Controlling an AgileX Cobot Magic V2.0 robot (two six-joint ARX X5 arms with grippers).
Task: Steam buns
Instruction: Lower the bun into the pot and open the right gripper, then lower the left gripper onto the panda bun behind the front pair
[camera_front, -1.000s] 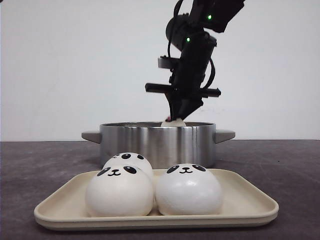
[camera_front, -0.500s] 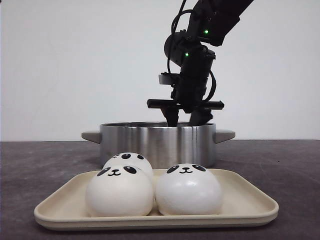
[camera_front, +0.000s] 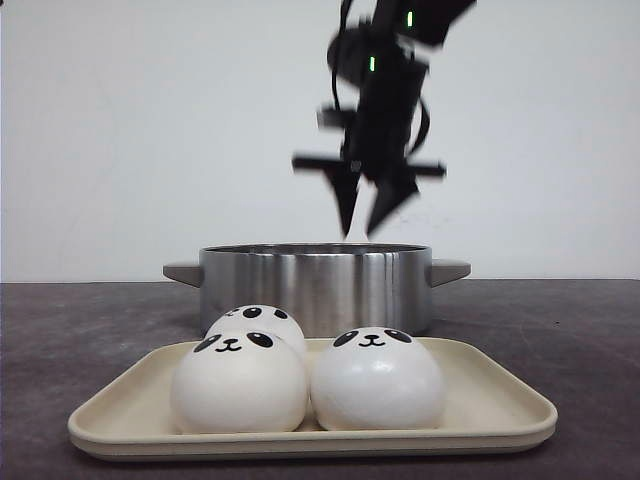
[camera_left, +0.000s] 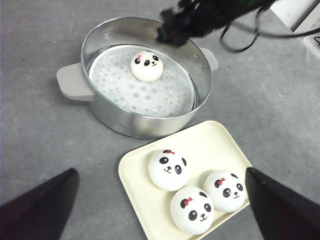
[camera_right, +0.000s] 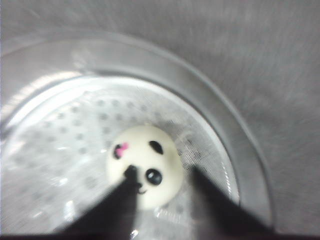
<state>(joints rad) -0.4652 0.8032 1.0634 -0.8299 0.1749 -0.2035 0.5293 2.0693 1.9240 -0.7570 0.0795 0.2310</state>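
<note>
The right arm reaches down from above, its black wrist angled slightly and blurred, green indicator lights glowing along its upper links. The right claw (camera_front: 366, 212) hangs with fingers spread apart and pointing downward, gripping nothing. The left claw (camera_left: 160, 210) likewise shows its fingers set wide apart.

The right arm (camera_front: 385, 75) is matte black, with small green indicator lights on its upper housings and black cables looping beside the wrist. Its tool (camera_front: 368, 212) has a flat crossbar and two dark, tapering, pointed fingers (camera_front: 345, 200).
</note>
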